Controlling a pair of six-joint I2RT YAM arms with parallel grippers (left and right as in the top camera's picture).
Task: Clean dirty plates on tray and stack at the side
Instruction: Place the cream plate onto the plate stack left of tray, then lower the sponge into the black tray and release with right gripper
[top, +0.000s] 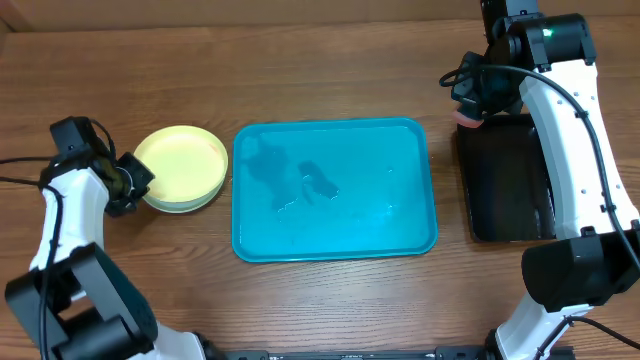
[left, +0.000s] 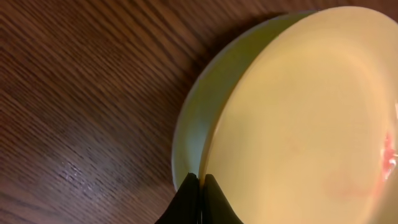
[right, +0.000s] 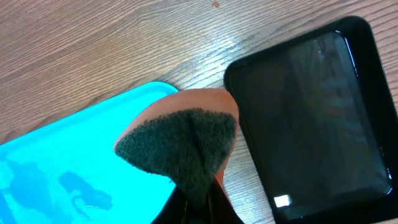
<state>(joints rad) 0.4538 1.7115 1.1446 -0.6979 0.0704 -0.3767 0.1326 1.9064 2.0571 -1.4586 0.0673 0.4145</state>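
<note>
The dirty plates (top: 180, 167) sit stacked on the table just left of the tray (top: 380, 160), which holds only thin wet patches. My left gripper (top: 138, 182) is at the stack's left rim. In the left wrist view its jaws (left: 200, 182) are shut on the rim of the top yellow plate (left: 298, 112), which has a faint red smear at its right edge; a pale green plate (left: 196, 118) lies under it. My right gripper (top: 470, 100) is shut on a sponge (top: 466, 118) above the gap between the two trays. The sponge's dark green scrub side (right: 180, 146) shows in the right wrist view.
A glossy black tray (top: 505, 185) lies right of the teal tray; it also shows in the right wrist view (right: 311, 106), next to the teal tray's corner (right: 62, 155). Bare wooden table (top: 300, 60) lies behind both trays.
</note>
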